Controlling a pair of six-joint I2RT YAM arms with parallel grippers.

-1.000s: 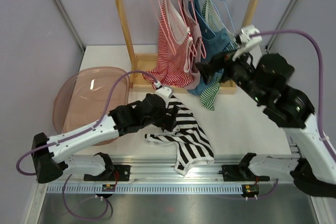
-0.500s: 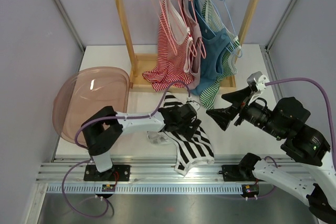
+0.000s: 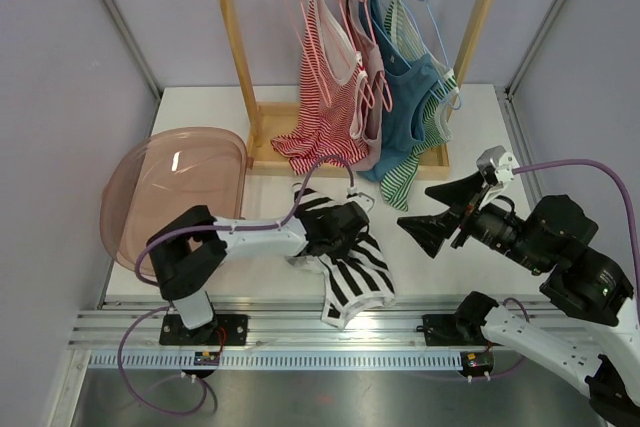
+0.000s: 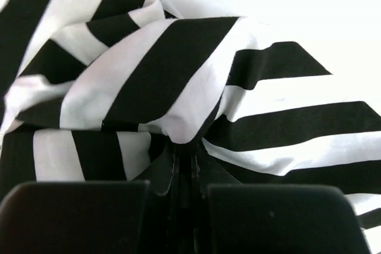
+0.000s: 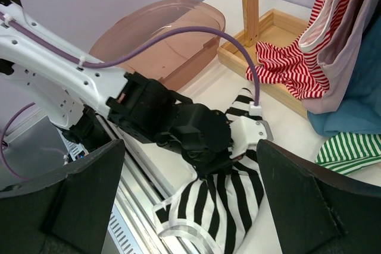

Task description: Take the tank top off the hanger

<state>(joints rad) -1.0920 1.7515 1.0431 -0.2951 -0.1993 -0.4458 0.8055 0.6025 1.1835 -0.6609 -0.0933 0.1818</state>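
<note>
Tabletop (image 3: 470,137) in white fills the middle of the overhead view, walled in by pale lilac panels; at its far side stands a wooden rack (image 3: 232,37), a rail across two posts on a shallow box base; to the left, a translucent pink tub (image 3: 175,187) sits at the table's edge, just beside the rack's base; from the rail hang several garments on thin wire hangers, among them a red-striped top (image 3: 325,77), a blue top (image 3: 405,77) and a green-striped top (image 3: 405,182) whose hem droops to the table; the black-and-white striped tank top (image 3: 360,272) is off any hanger and lies crumpled on the table in front of the rack, between the two arms, its near hem reaching the front edge by the metal rail; the left gripper (image 3: 345,222) is down on the far part of this garment, and the left wrist view shows its fingers pressed together with a fold of the striped cloth (image 4: 178,69) pinched between them; the right gripper (image 3: 415,210) hangs in the air to the right of the garment, apart from it, fingers spread wide and holding nothing.
</note>
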